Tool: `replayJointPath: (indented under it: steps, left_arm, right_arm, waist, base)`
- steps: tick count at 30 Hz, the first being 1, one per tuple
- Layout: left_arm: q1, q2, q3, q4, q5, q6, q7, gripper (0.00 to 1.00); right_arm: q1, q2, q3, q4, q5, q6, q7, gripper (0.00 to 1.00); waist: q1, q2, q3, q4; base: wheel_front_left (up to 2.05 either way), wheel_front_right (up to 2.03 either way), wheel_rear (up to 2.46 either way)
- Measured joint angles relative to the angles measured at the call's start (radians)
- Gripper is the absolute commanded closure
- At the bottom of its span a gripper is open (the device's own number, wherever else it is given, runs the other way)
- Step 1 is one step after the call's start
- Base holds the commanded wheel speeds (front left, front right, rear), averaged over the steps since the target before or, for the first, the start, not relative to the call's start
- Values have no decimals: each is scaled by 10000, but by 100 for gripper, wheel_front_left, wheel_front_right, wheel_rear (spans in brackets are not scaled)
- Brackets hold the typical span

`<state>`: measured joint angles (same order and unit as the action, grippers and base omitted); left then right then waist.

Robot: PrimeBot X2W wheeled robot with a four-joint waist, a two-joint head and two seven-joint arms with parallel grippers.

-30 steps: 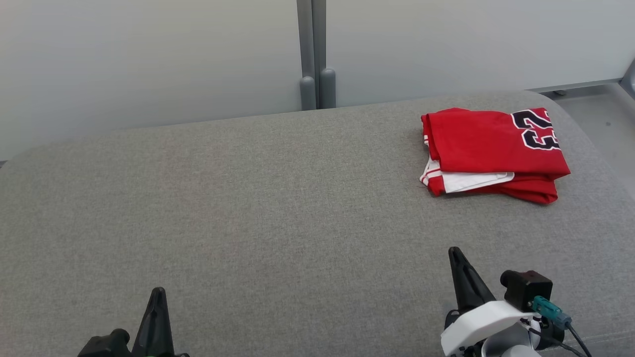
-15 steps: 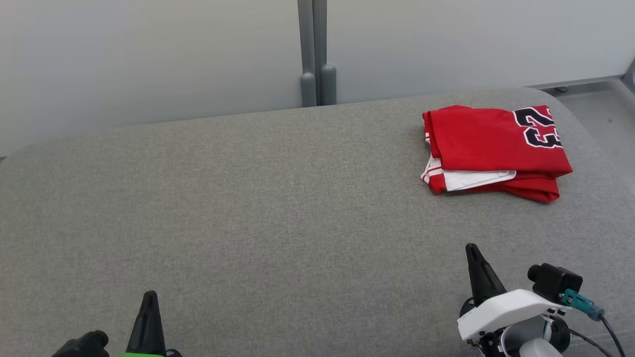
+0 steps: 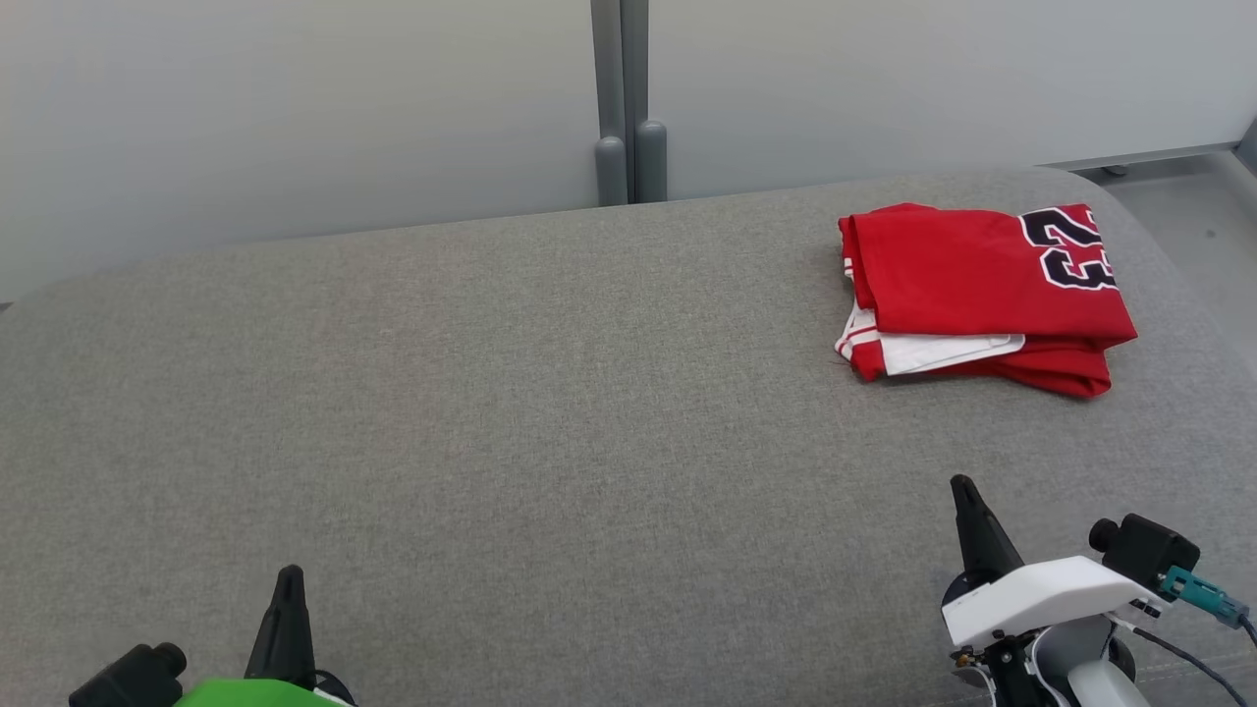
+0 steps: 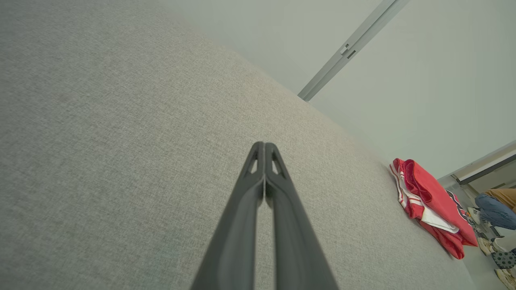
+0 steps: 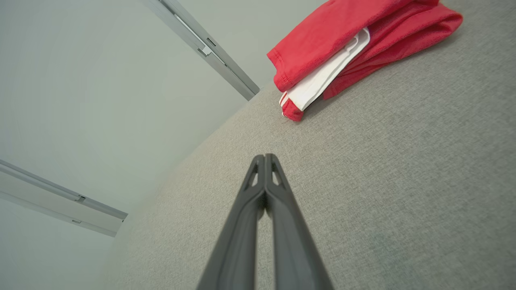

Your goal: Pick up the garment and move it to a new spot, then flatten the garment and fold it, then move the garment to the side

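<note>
The garment is a red jersey with white trim and dark numerals, folded into a compact stack at the far right of the grey upholstered surface. It also lies at the right in the left wrist view and at the top in the right wrist view. My left gripper is shut and empty at the lower left, far from the garment. My right gripper is shut and empty at the lower right, a short way in front of the garment. Both wrist views show the fingertips pressed together.
A pale wall with a grey vertical post stands behind the surface. Grey floor lies past the right end. In the left wrist view a person's legs and shoes are beyond the far right end.
The left gripper has stayed about where it was, the right one shifting right. The garment lies unchanged; the view has tilted slightly.
</note>
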<state>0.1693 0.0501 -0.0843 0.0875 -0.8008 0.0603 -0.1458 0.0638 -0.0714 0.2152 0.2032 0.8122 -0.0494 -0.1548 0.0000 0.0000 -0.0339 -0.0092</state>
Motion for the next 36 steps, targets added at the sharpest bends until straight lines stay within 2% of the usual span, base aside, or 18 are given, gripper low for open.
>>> replayJointPath:
  steps: [36]
  left_arm:
    - [-1086,272,410,828,-4963,-884,1024,100]
  right_arm:
    - [-566,-148,-1463,259,4872,890,1126,100]
  waist:
    - [0,0,217,50]
  base:
    - [0,0,0]
